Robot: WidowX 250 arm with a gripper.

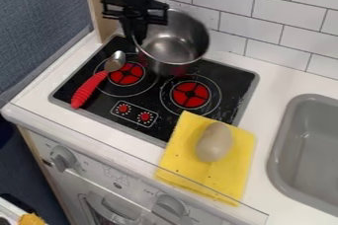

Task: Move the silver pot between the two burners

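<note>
With the pot [173,44] held in the pincer [136,37], lower it level between the burners [190,94], clear of the spoon [88,89].

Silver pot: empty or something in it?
Empty. The pot has no lid on, its open top faces the camera, and bare metal shows on its inner wall and bottom.

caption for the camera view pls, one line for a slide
Black two-finger gripper at the rim of a silver metal pot over a black toy stovetop
</note>
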